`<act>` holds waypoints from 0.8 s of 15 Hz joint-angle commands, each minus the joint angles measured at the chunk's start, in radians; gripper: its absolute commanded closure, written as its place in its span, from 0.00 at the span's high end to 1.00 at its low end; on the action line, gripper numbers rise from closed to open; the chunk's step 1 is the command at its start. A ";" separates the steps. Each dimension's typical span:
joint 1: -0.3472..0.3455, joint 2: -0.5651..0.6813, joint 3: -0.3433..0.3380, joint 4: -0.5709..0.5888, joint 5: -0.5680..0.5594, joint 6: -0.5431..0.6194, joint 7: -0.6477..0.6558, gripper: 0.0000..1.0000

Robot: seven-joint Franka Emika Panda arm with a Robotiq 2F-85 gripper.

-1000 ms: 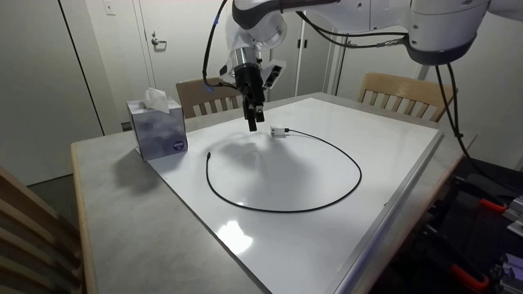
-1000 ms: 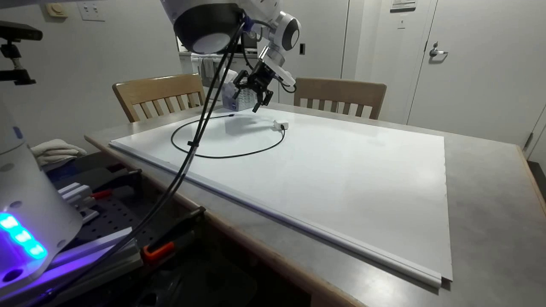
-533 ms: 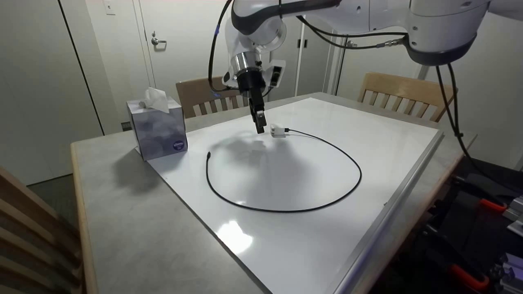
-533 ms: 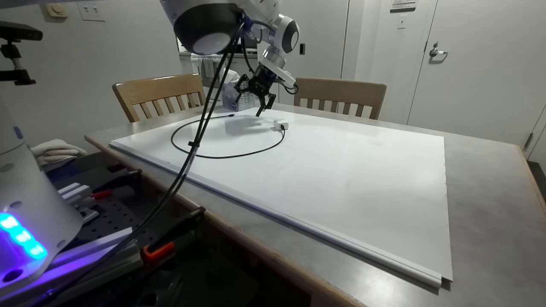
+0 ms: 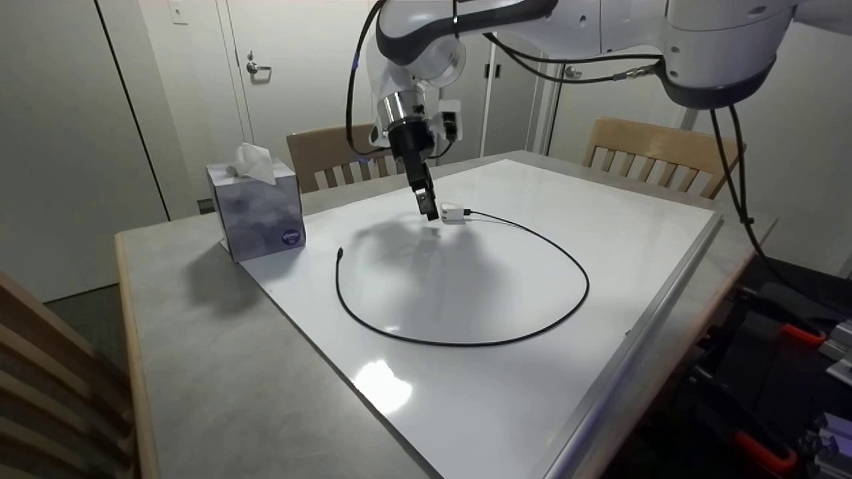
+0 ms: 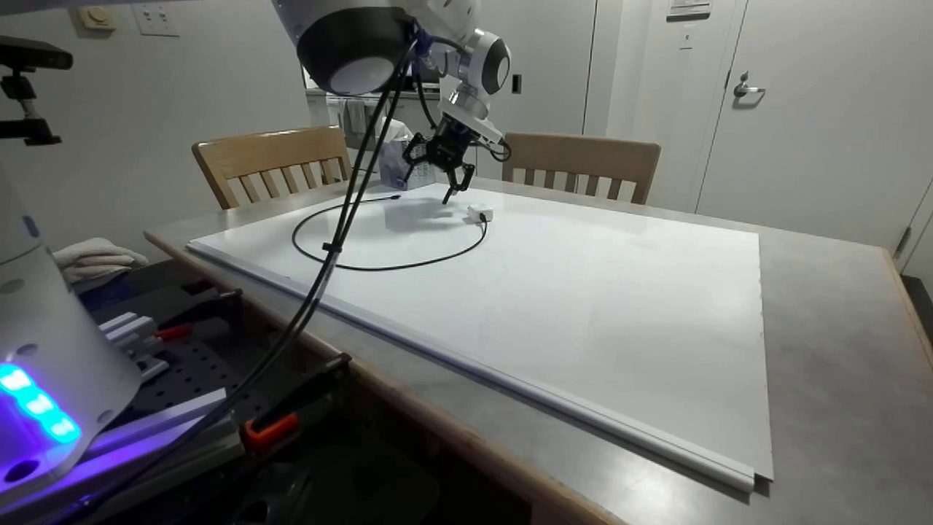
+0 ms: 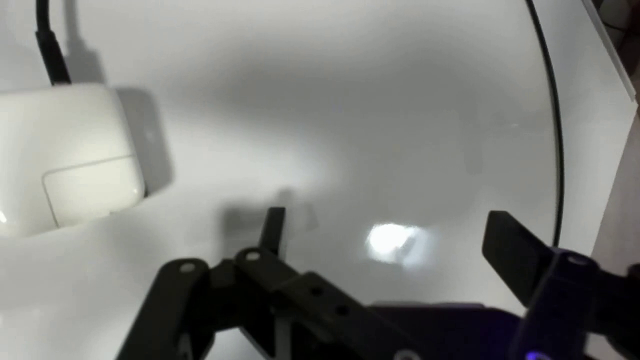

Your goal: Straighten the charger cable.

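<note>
One skinny, rubbery-looking black charger cable [image 5: 466, 344] is being supported, loosely looped, by a glossy white board [image 5: 492, 399]. Probably light, springy stuff; pinching its free black tip [image 5: 340, 253] is being suggested. The black gripper [image 7: 386, 214] is being held with fingers [image 7: 517, 255] apart.

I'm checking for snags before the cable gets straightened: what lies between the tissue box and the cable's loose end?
In an exterior view, only bare whiteboard lies between the tissue box and the charger cable's loose end.
</note>
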 commanded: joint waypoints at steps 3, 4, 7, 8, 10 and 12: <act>0.027 -0.015 -0.045 0.002 -0.061 -0.007 0.101 1.00; 0.029 -0.015 -0.050 0.000 -0.072 -0.010 0.117 1.00; 0.030 -0.016 -0.069 -0.009 -0.104 -0.003 0.178 1.00; 0.028 -0.019 -0.074 -0.016 -0.116 0.003 0.193 1.00; 0.015 -0.023 -0.075 -0.032 -0.148 0.039 0.192 1.00; 0.001 -0.021 -0.048 -0.037 -0.153 0.093 0.149 1.00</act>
